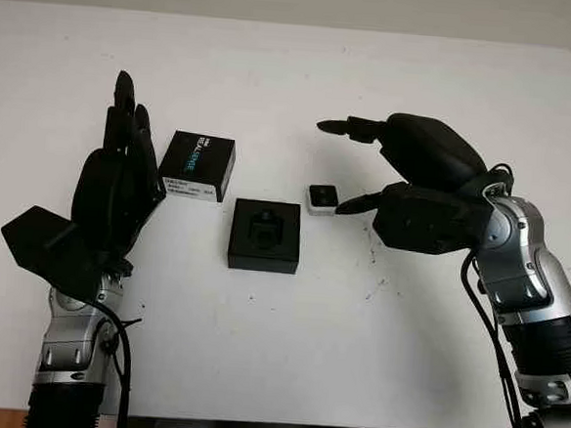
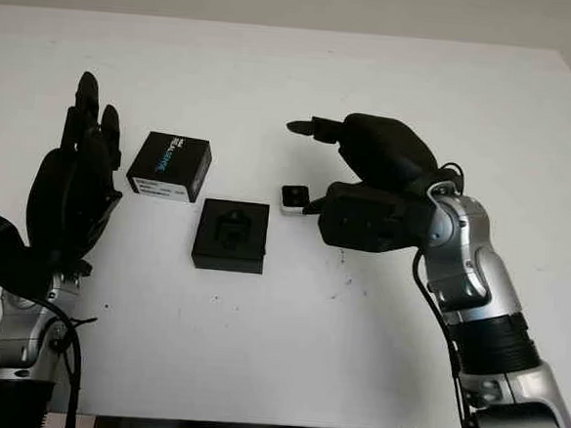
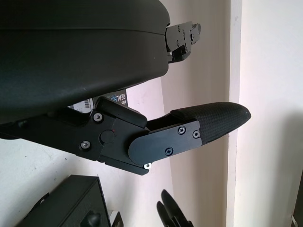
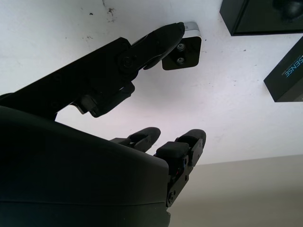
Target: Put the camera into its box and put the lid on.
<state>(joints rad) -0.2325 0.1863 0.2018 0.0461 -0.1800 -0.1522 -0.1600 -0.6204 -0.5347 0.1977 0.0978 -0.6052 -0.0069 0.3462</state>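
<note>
i'm reaching for the camera (image 1: 322, 198), mid-table beside the box (image 1: 264, 235); right hand (image 1: 367, 166) open around it, thumb touching. next, close and lift. left hand (image 1: 116, 178) open near the lid (image 1: 198, 166).

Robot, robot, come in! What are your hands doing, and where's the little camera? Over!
Right hand open, thumb at camera. Left hand open beside lid. Box open, nothing blocking.
</note>
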